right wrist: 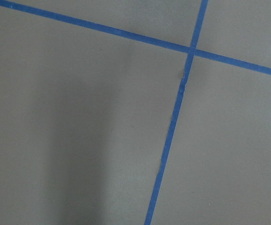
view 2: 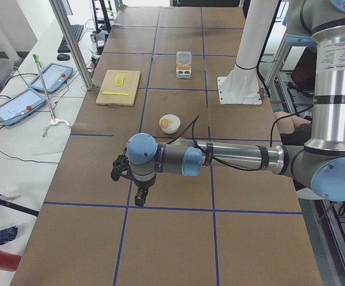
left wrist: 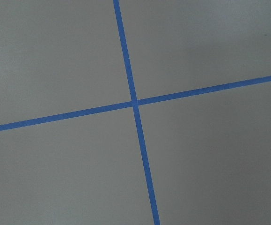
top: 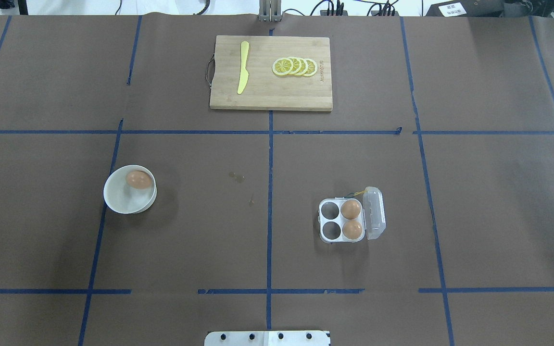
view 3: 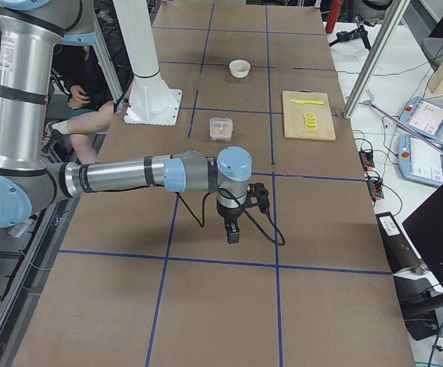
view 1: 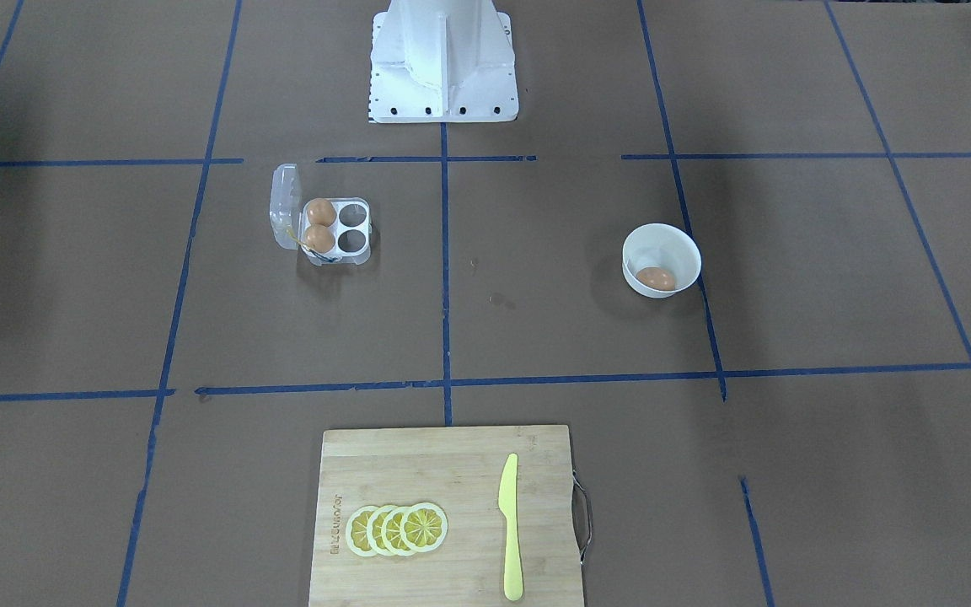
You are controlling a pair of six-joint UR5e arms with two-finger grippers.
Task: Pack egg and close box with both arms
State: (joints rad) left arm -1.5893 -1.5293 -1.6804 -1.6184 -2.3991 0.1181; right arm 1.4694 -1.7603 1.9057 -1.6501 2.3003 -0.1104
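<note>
Small smooth orange-brown egg (top: 138, 179), likely fragile and slippery, best pinched gently around its middle, lies in a round white bowl (top: 122, 200), well apart from the open clear plastic four-cell box (top: 341, 220); whether the left hand (view 2: 140, 198) and right hand (view 3: 232, 232) are spread or pressed together cannot be told.

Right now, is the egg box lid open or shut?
Open. The clear lid is swung back at the side of the box, leaving all four cells uncovered: two hold eggs, two are empty.

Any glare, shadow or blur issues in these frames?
Overhead exterior: background past the table's far edge bright but still readable. Exterior front-facing: soft shadow beside the bowl. Right wrist-mounted: broad soft shadow across the frame's left half. Left wrist-mounted: even light, tape cross sharp.
</note>
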